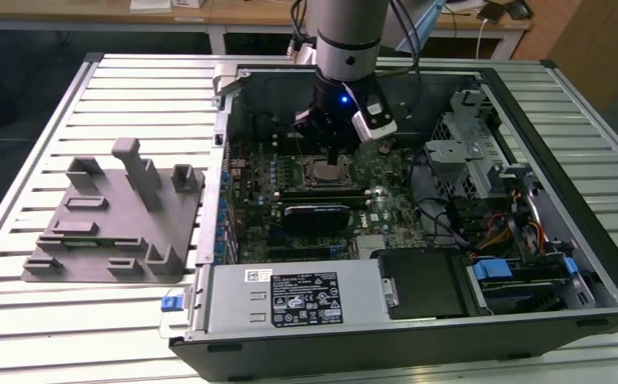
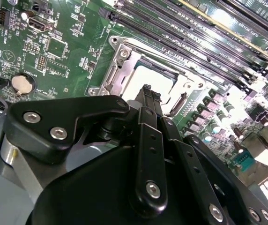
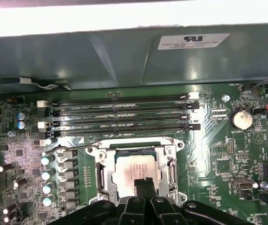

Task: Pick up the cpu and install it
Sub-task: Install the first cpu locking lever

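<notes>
Your claw is hanging low inside the open computer case, directly over the processor socket on the green motherboard. Its two black fingers are pressing together with nothing pinched between them, so the claw is carrying no part.

The cpu is lying flat inside the socket. Its silver top is facing up and the socket's metal frame is sitting around its sides. In both wrist views the fingertips are pointing down at the cpu's top face, close to one of its edges. You cannot tell from these views whether they are touching it.

In the first wrist view, four long memory slots are running side by side just beside the socket. A round coin battery is sitting on the board, apart from the socket.

In the exterior view, the arm is coming down from the far side into the case, with a small blue light glowing near its wrist. The case is lying on its side on the slatted metal desk, and the grey power supply box is sitting along its near edge. On the exterior view's left, just beside the case, a grey fixture block is standing on the desk with several posts sticking up from it.
</notes>
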